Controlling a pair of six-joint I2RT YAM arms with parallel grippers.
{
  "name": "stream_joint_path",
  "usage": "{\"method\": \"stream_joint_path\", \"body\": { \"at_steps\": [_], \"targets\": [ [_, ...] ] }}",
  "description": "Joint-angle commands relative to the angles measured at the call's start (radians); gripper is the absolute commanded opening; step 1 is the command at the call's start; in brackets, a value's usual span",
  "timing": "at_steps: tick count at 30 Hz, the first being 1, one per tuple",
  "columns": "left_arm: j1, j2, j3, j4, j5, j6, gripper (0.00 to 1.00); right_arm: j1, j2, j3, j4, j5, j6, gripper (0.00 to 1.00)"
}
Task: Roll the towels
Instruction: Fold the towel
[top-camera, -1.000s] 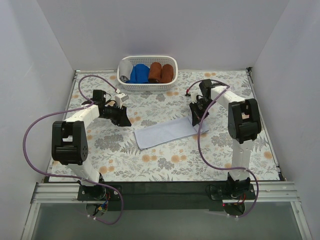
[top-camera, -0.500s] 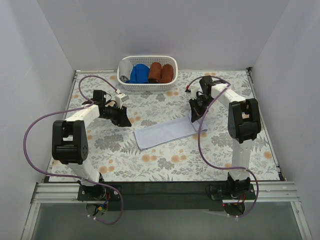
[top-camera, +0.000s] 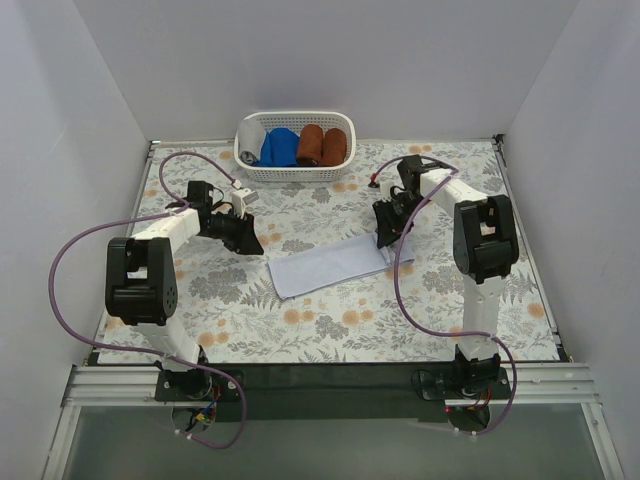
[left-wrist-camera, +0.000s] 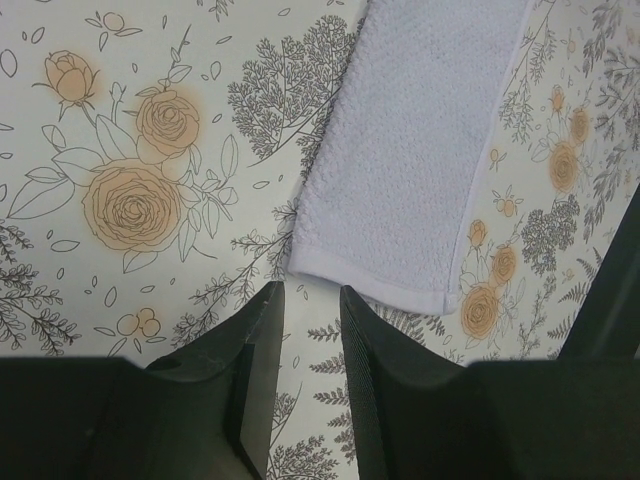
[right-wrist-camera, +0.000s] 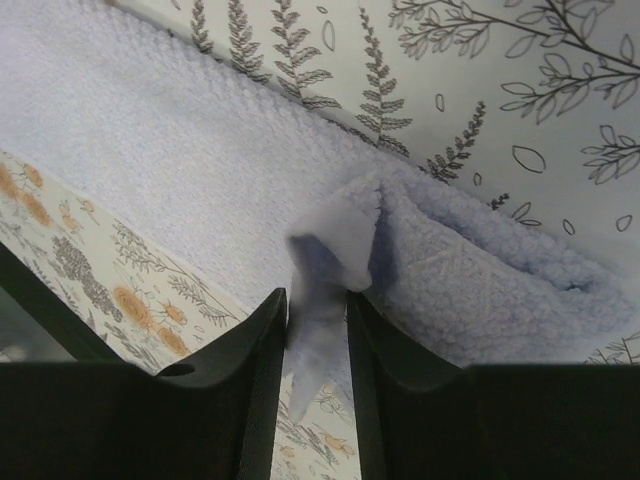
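Floral tabletop (top-camera: 330, 330), plain white walls. The lavender towel (top-camera: 325, 268) is laid flat mid-tabletop, long axis left to right, right end slightly farther back. That right end is loosely folded over. A raised flap beside it stands in the right pincer (right-wrist-camera: 317, 295), jaws parted and opening. The left pincer (left-wrist-camera: 310, 290) is slightly parted and empty, just off the left short edge. Rolling is judged to run right to left, so the right arm is better placed. The grey towel (top-camera: 250, 138) is seen in the basket (top-camera: 295, 173).
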Motion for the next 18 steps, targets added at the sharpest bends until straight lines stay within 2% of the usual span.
{"method": "stream_joint_path", "body": {
  "at_steps": [1, 3, 7, 10, 14, 18],
  "targets": [
    [0.0, -0.02, 0.037, -0.022, 0.05, 0.042, 0.27, 0.003, -0.03, 0.007, -0.028, -0.102, -0.008, 0.32],
    [0.0, -0.043, 0.038, -0.028, 0.064, 0.059, 0.27, 0.003, -0.087, -0.019, -0.028, -0.18, -0.019, 0.43],
    [-0.028, -0.092, 0.031, -0.013, 0.057, 0.096, 0.28, -0.031, -0.143, -0.004, -0.034, -0.254, -0.022, 0.46],
    [-0.069, -0.085, 0.032, -0.031, 0.03, 0.117, 0.27, -0.08, -0.134, 0.032, -0.033, -0.275, -0.022, 0.41],
    [-0.114, -0.069, 0.028, -0.028, 0.029, 0.127, 0.26, -0.132, -0.056, 0.049, -0.033, -0.32, -0.045, 0.24],
    [-0.146, -0.057, 0.028, -0.019, 0.026, 0.124, 0.26, -0.166, 0.028, 0.042, -0.033, -0.467, -0.083, 0.2]
  ]
}}
